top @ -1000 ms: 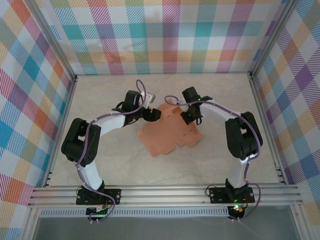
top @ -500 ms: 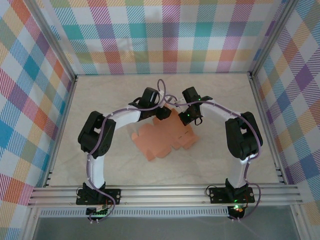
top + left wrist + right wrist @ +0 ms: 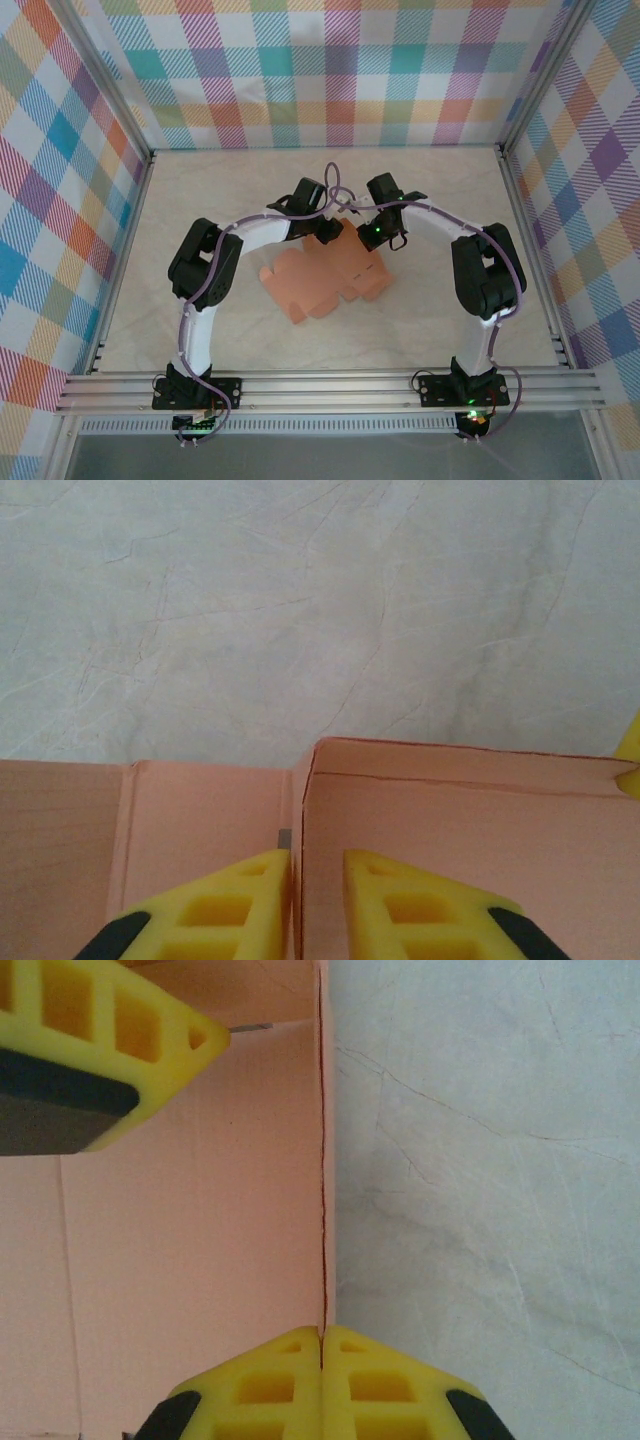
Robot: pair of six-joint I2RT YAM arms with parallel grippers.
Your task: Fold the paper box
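The paper box (image 3: pixel 318 277) is a salmon-orange die-cut sheet lying mid-table, with its far edge lifted. My right gripper (image 3: pixel 376 236) is at the sheet's far right corner. In the right wrist view it (image 3: pixel 322 1332) is shut on a raised flap (image 3: pixel 323 1160) seen edge-on. My left gripper (image 3: pixel 330 232) is at the far edge, just left of the right one. Its yellow fingers (image 3: pixel 240 895) straddle an upright card wall (image 3: pixel 297 800); the left finger touches it and a narrow gap shows at the right finger. The left gripper's finger (image 3: pixel 110 1040) shows in the right wrist view.
Pale marbled tabletop (image 3: pixel 220 190) lies all round the sheet. Checkered walls and metal frame posts (image 3: pixel 515 190) close in the back and sides. An aluminium rail (image 3: pixel 330 385) carrying both arm bases runs along the near edge.
My left arm has swung right to the sheet's far edge and its jaws have narrowed around a raised wall. The sheet has shifted slightly left. The right gripper has stayed shut on its flap.
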